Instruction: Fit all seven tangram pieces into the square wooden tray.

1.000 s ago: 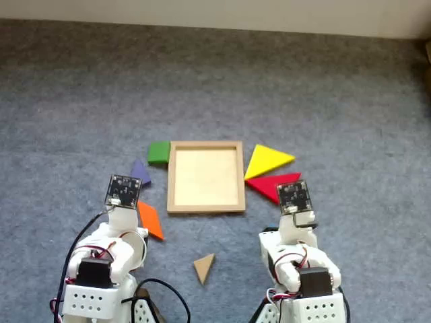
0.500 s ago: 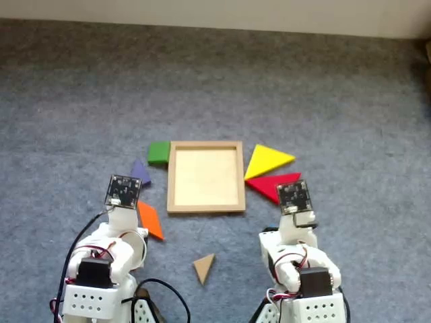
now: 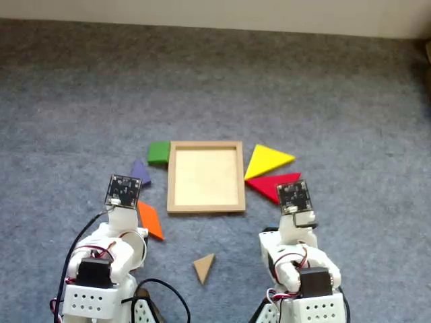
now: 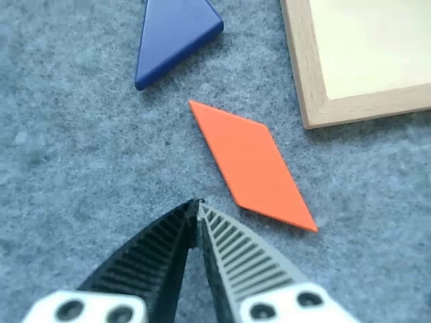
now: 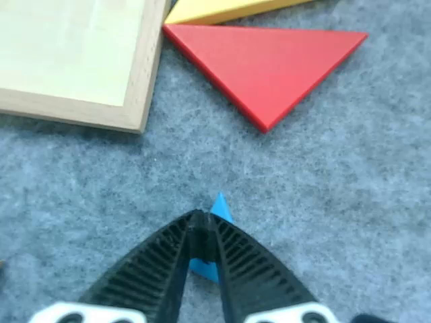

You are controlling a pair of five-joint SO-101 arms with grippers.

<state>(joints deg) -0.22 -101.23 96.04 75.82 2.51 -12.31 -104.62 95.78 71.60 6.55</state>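
The square wooden tray lies on the carpet with nothing in it. Around it are a green piece, a dark blue triangle, an orange parallelogram, a tan triangle, a yellow triangle and a red triangle. My left gripper is shut just short of the orange parallelogram, with the dark blue triangle beyond. My right gripper is shut low over a small light blue piece, short of the red triangle.
Grey carpet covers the whole table. A tray corner lies beside the parallelogram, and another tray corner lies beside the red triangle. Both arm bases stand at the near edge. Open carpet stretches beyond the tray.
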